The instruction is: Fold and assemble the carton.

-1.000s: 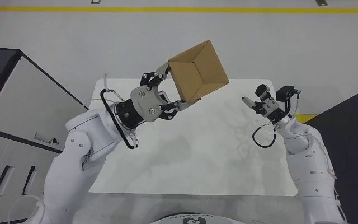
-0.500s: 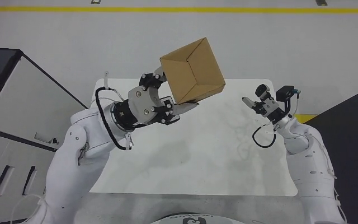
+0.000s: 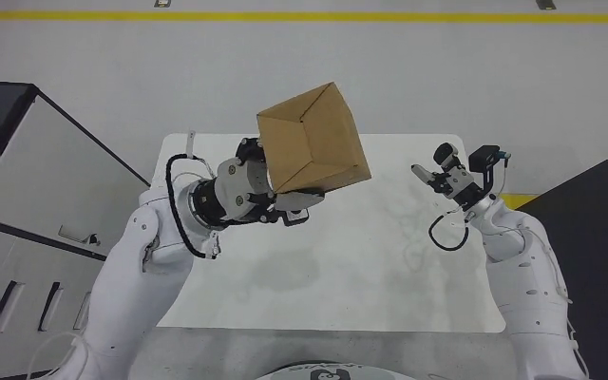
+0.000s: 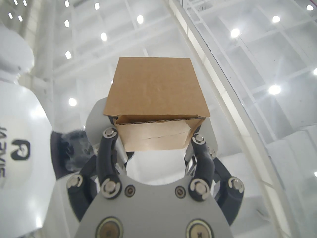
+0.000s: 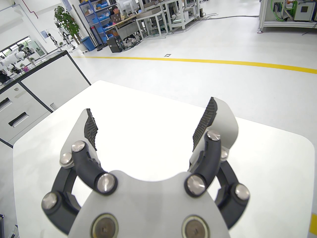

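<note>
A brown cardboard carton (image 3: 312, 141) is held up in the air over the far left part of the white table (image 3: 380, 275), its open mouth tilted toward the top camera. My left gripper (image 3: 285, 195) is shut on its lower end; in the left wrist view the carton (image 4: 154, 92) rises from between the two fingers (image 4: 200, 149), which press on its sides. My right gripper (image 3: 427, 176) hovers over the table's far right corner, open and holding nothing. In the right wrist view that right gripper (image 5: 151, 122) has its ribbed pads spread wide over the bare table (image 5: 260, 154).
A grey drawer cabinet (image 5: 32, 92) stands beside the table on the left arm's side, with a dark-framed unit (image 3: 38, 161) at the left in the top view. A yellow floor line (image 3: 304, 15) runs beyond the far edge.
My left arm has swung the carton to the left and a little nearer, turning it so the open mouth faces up more. The right arm has stayed still.
</note>
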